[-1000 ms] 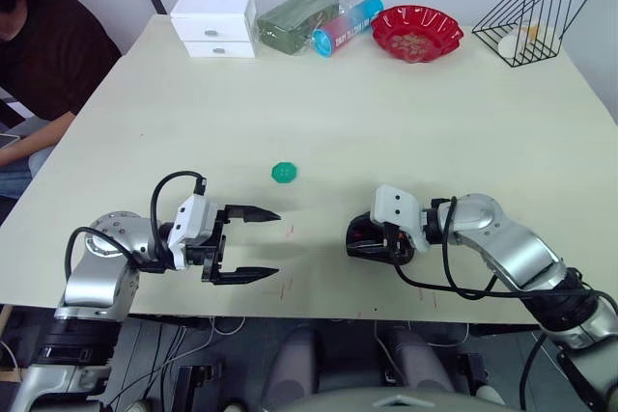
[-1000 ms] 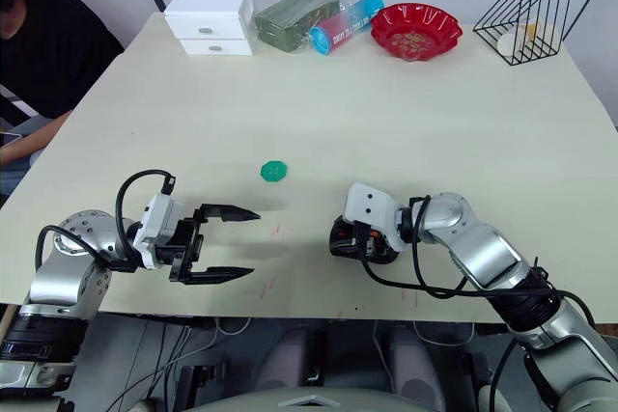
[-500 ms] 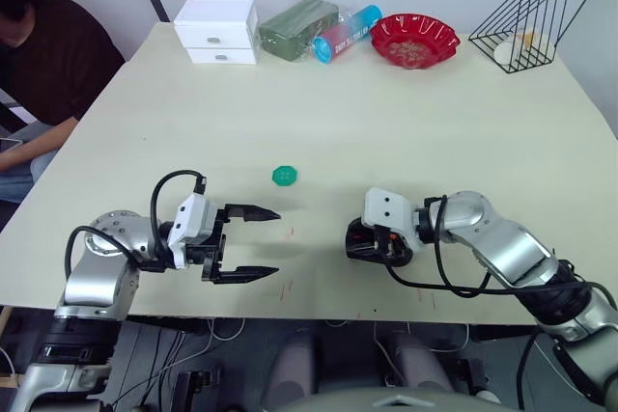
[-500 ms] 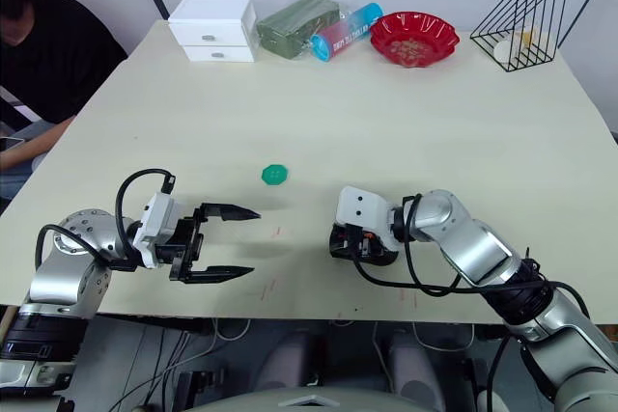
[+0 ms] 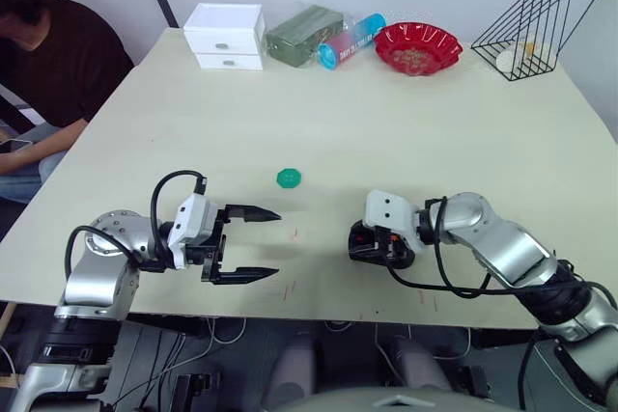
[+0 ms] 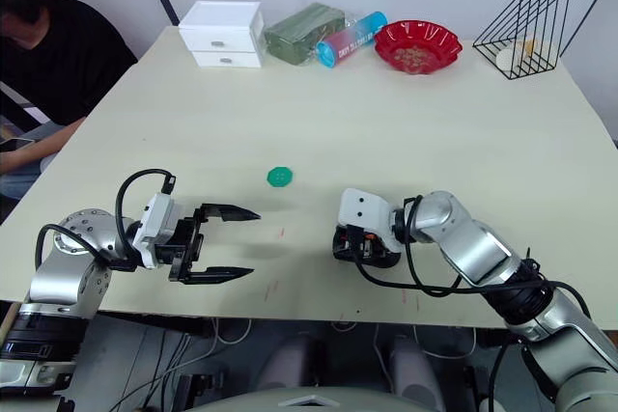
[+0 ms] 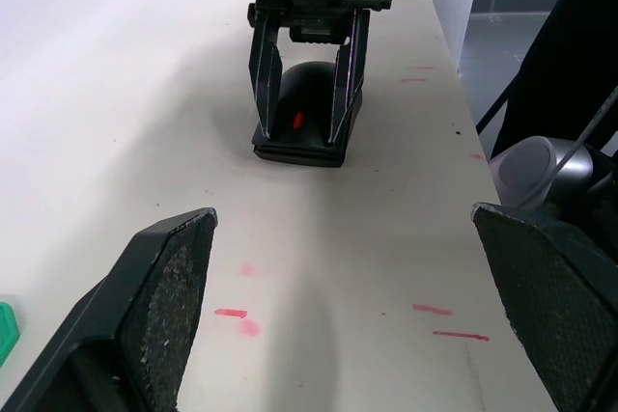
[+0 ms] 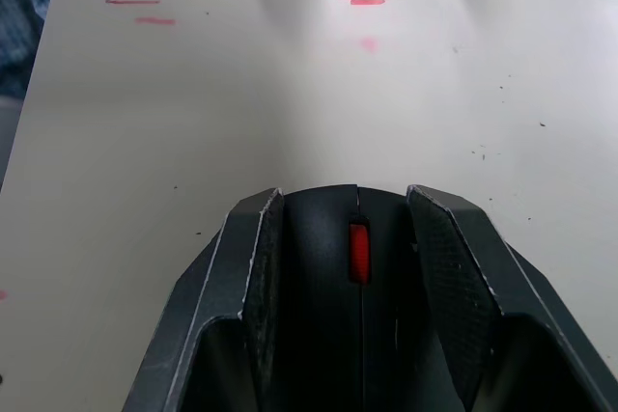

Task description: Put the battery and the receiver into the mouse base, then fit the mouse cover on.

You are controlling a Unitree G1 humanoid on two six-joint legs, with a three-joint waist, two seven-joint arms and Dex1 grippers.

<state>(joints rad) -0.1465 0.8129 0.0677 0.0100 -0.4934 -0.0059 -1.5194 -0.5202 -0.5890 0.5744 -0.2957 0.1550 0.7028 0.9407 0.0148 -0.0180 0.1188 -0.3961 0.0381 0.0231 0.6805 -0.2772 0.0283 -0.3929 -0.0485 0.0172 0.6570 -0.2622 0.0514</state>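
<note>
Right now the right end effector (image 7: 311, 65) straddles the mouse base (image 7: 301, 118) near the front edge of the bench (image 5: 406, 132), one finger along each flank, clamped on it; red wheel strip visible on top in the right wrist view; the mouse sits flat on the bench; left end effector (image 5: 253, 244) hovers just above the bench, well apart from the mouse, fingers spread wide with nothing between; green toothed disc (image 5: 288, 178) lies further back, between the two arms; white drawer box (image 5: 226, 36), red bowl (image 5: 417, 47) and wire rack (image 5: 526, 34) line the far edge.
</note>
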